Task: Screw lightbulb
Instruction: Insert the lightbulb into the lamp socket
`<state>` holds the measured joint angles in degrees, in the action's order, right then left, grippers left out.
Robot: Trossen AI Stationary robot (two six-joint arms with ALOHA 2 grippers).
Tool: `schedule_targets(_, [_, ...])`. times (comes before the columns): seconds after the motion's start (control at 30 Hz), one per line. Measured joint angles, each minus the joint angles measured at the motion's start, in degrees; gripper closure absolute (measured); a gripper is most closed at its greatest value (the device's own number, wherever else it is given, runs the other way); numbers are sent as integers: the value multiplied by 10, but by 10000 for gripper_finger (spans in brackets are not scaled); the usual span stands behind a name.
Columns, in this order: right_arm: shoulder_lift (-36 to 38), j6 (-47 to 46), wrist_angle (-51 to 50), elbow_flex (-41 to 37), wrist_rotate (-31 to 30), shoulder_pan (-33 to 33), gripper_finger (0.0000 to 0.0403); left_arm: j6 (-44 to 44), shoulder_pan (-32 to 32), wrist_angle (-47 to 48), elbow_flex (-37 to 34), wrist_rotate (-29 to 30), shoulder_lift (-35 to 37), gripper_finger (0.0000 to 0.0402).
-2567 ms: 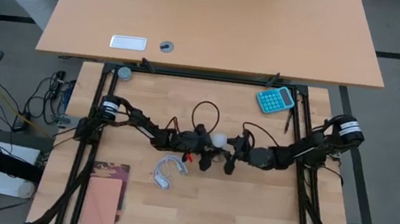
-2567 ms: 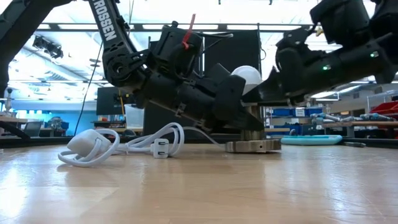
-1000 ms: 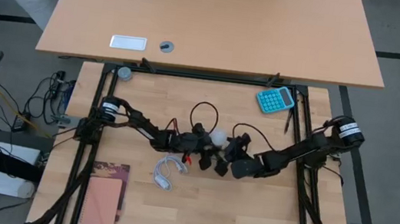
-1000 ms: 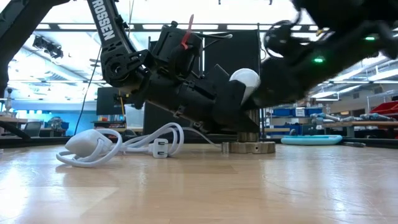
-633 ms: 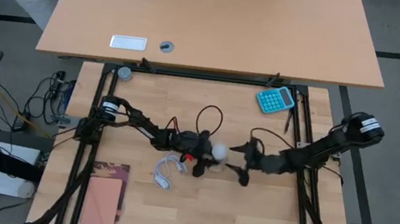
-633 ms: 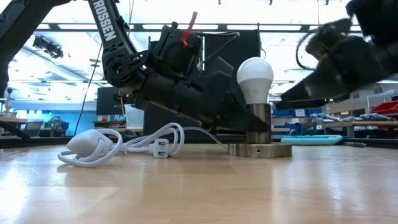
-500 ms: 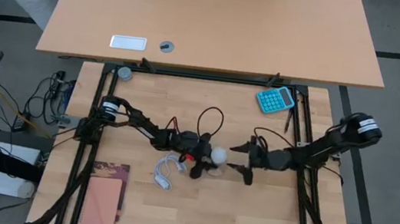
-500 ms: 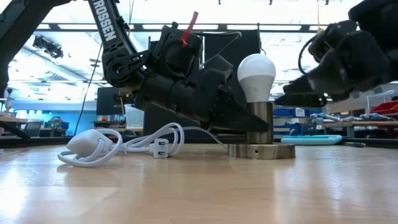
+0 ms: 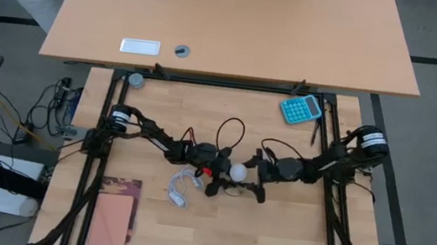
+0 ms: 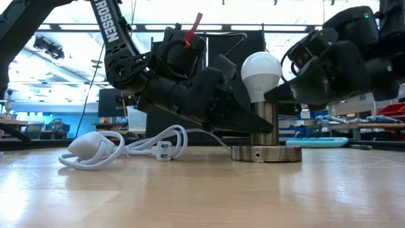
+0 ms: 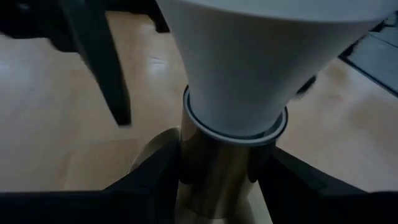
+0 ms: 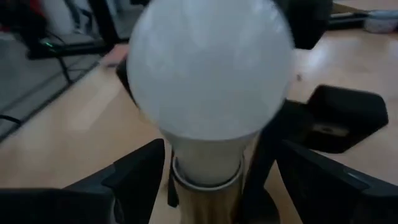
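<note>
The white lightbulb stands upright in a metal socket, whose round base disc lies flat on the wooden table. In the high view the lightbulb is at mid-table between both arms. My left gripper comes from the table's left and is shut on the socket. My right gripper comes from the right and is open. Its fingers stand on either side of the lightbulb's neck, with gaps showing. My left gripper pinches the socket's metal column between its two fingers, just below the bulb's tapered base. The fingers come from the table's left, slanting a little downward. The socket stands upright in the hold, its base disc on the table.
A coiled white cord with a plug lies left of the socket, near the left arm. A blue calculator sits at the far right. A reddish notebook lies at the near left corner. A larger desk stands beyond the far edge.
My left gripper has turned at the wrist. The socket and lightbulb stayed upright, with the base disc flat on the table. My right gripper swung off toward the table's right edge, then came back low and level at the lightbulb's neck.
</note>
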<state>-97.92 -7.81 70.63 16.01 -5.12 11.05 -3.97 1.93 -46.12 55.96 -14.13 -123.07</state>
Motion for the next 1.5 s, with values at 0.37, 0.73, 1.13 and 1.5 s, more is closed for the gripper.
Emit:
schedule_targets(0.37, [-68, -16, 88, 27, 114, -33, 95, 9, 1, -9, -1, -38, -1, 211])
schedule_targets(0.73, [-75, -14, 111, 30, 137, -35, 97, 10, 1, -11, -1, -66, -1, 211])
schedule_targets(1.13, [-75, -9, 110, 30, 146, -34, 207, 9, 1, -11, -1, -71, -1, 211])
schedule_targets(1.5, [-75, -16, 106, 29, 132, -34, 218, -6, 1, -9, 0, -48, 0, 211])
